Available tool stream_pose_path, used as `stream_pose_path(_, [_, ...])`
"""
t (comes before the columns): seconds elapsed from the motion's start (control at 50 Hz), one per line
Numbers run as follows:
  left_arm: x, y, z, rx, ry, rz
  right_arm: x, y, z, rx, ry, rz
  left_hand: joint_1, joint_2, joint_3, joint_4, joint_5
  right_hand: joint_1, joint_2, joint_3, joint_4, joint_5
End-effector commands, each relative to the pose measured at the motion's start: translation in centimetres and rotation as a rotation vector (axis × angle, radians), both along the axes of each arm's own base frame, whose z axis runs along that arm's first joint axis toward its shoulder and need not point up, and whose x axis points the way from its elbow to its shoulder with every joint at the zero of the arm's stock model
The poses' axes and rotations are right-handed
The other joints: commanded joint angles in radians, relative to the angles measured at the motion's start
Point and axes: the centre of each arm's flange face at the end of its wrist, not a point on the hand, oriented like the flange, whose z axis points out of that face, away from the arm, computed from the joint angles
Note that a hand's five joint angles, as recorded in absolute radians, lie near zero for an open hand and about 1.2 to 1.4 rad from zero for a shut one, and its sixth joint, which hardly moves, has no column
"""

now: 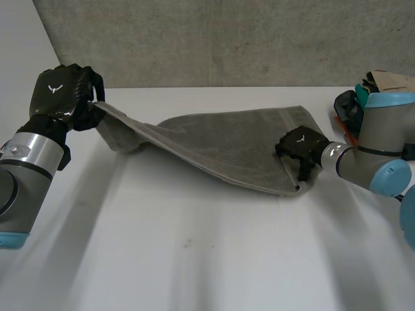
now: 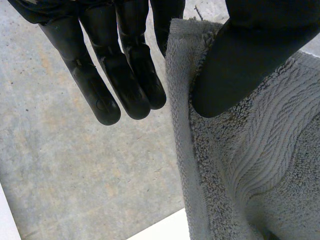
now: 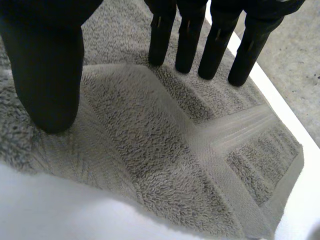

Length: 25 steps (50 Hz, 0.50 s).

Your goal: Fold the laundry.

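Towel (image 1: 220, 146), grey terry, lies spread across the far half of the white table (image 1: 194, 246); most of it is flat, and its left corner is raised clear of the table. No container is in view. Just beyond the towel's right end, behind the right arm (image 1: 369, 165), sits a small heap of brown, teal and orange things that I cannot make out.

At the towel's raised left corner is the left hand (image 1: 61, 91). In its wrist view the thumb (image 2: 240, 65) presses on the towel's hemmed edge, and one finger lies against the other side of that edge, so the corner is pinched between them. The other fingers (image 2: 125, 80) hang straight and close together beside the towel, apart from it. From this corner the cloth slopes down in a taut fold toward the middle of the towel.

On the towel's right part, near its front right corner, is the right hand (image 1: 301, 144). In its wrist view the fingers (image 3: 190, 45) are straight and slightly spread, with their tips set down on the cloth. The thumb (image 3: 47, 75) stands well apart from them, its tip also on the cloth. A low ridge of folded towel runs between thumb and fingers, and neither curls round it. The towel's woven band and front edge lie just past the thumb's tip.
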Motion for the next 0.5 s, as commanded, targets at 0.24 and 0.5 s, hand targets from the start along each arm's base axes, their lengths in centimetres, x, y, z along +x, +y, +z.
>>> stream_pose_path(0.24, [0.1, 0.2, 0.9, -0.026, 0.005, 0.001, -1.0, -0.6, 4.8, -0.179, -0.084, -0.123, 0.227, 0.197, 0.201, 0.195, 0.241, 0.867, 0.879, 0.871, 0.862, 0.867])
stream_pose_path(0.5, [0.7, -0.1, 0.7, -0.018, 0.005, 0.021, -1.8, 1.2, 4.2, -0.148, -0.077, -0.151, 0.227, 0.197, 0.201, 0.195, 0.241, 0.525, 0.537, 0.529, 0.519, 0.525])
